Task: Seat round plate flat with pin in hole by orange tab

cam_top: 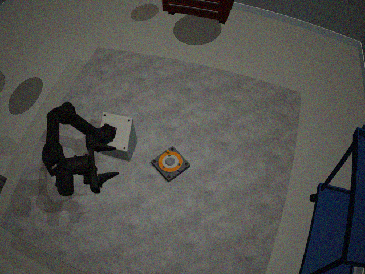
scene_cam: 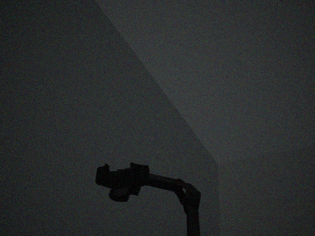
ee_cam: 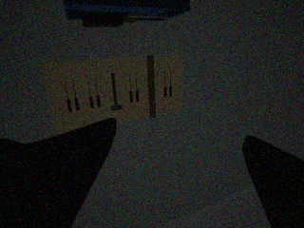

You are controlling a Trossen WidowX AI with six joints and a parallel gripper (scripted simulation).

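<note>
The round orange plate [cam_top: 160, 161] sits on the grey post [cam_top: 170, 161] of a dark square base [cam_top: 169, 177] in the middle of the mat in the top view. Its small orange tab [cam_top: 167, 151] points to the far side. The pin and the hole are too small to make out. My gripper [cam_top: 116, 160] [ee_cam: 180, 133] is open and empty, well to the left of the base, with the fingers pointing toward it. In the wrist view the two dark fingers and a far wall show. The exterior view shows only the arm's dark outline [scene_cam: 122, 179].
A white box [cam_top: 120, 129] stands just behind the gripper. A red cabinet [cam_top: 197, 8] stands at the far edge and a blue frame [cam_top: 333, 212] at the right. A pegboard with tools [ee_cam: 114, 92] shows far off in the wrist view.
</note>
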